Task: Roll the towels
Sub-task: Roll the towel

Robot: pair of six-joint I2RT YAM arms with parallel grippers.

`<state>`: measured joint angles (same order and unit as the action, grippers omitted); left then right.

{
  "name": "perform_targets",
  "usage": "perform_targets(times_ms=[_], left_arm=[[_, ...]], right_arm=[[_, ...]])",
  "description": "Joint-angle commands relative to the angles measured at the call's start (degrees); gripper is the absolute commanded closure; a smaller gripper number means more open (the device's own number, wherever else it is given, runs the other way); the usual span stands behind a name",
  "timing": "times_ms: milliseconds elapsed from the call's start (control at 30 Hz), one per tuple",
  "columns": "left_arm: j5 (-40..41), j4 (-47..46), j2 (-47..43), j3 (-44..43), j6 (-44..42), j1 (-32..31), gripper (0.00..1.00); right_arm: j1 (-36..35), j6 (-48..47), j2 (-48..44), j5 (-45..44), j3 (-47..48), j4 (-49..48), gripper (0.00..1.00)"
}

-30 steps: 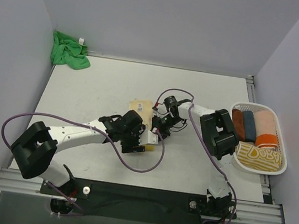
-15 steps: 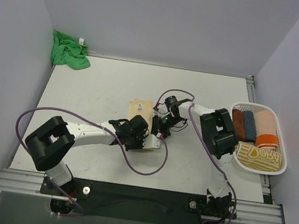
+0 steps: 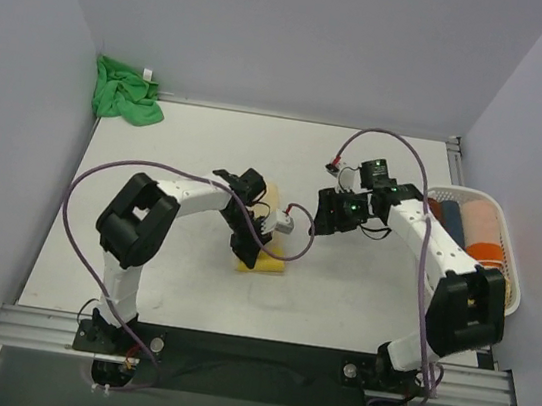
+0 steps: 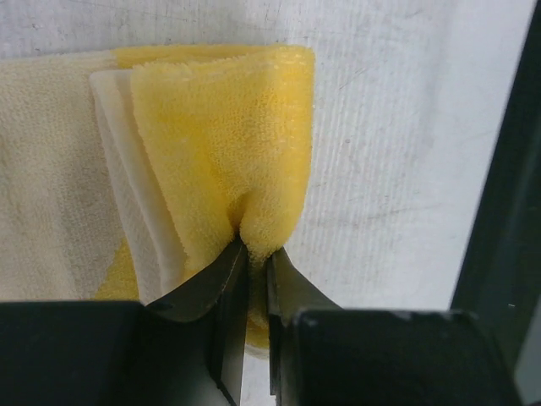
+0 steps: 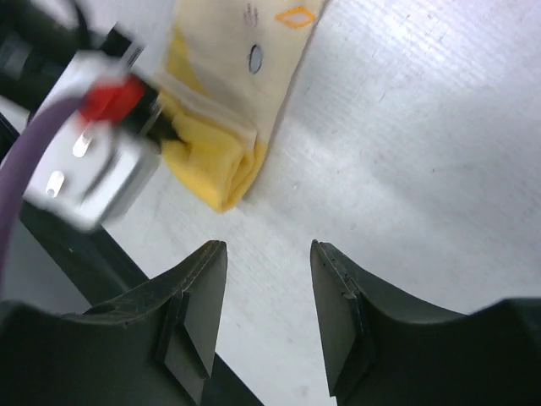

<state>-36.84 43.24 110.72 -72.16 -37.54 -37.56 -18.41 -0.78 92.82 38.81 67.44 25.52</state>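
The pale yellow towel (image 3: pixel 270 265) lies partly rolled or folded near the table's middle. Up close, its bright yellow folded end (image 4: pixel 228 135) wraps over a paler layer. My left gripper (image 4: pixel 254 249) is shut on the lower edge of that fold, with cloth pinched between the jaws; from above, the left gripper (image 3: pixel 250 251) sits right on the towel. My right gripper (image 3: pixel 319 213) hovers open to the right, apart from the towel. Its fingers (image 5: pixel 207 279) stand over bare table, the yellow towel (image 5: pixel 221 161) beyond them. The green towel (image 3: pixel 125 92) lies crumpled in the far left corner.
A white slatted basket (image 3: pixel 468 303) stands at the right edge with several rolled towels inside. The left wrist's white camera box (image 5: pixel 89 182) and purple cable (image 3: pixel 184 173) sit close to the yellow towel. Grey walls enclose the table on three sides.
My right gripper opened, let go of the yellow towel and drew back to the right. My left gripper closed on the towel, which now lies slightly further right.
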Motion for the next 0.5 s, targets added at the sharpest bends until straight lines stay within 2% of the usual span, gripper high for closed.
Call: perform_targets(times_ms=[0, 200, 300, 333, 467], left_arm=[[-6.0, 14.1, 8.8, -1.8, -2.8, 1.3, 0.93], [-6.8, 23.4, 18.1, -10.6, -8.3, 3.5, 0.92], [-6.7, 26.4, 21.6, -14.0, -9.7, 4.3, 0.91], [-6.5, 27.1, 23.0, -14.7, -9.9, 4.5, 0.91], [-5.2, 29.1, 25.7, -16.6, -9.7, 4.9, 0.89]], right_arm=[[-0.8, -8.1, -10.7, -3.9, -6.3, 1.0, 0.56], [-3.6, -6.4, -24.8, -4.4, -13.4, -2.0, 0.55], [-8.9, -9.1, -27.4, -7.2, -13.9, -3.3, 0.51], [-13.2, -10.1, -27.4, -8.0, -14.1, -3.5, 0.5], [-20.4, -15.8, -25.8, -13.3, -15.2, -7.9, 0.39]])
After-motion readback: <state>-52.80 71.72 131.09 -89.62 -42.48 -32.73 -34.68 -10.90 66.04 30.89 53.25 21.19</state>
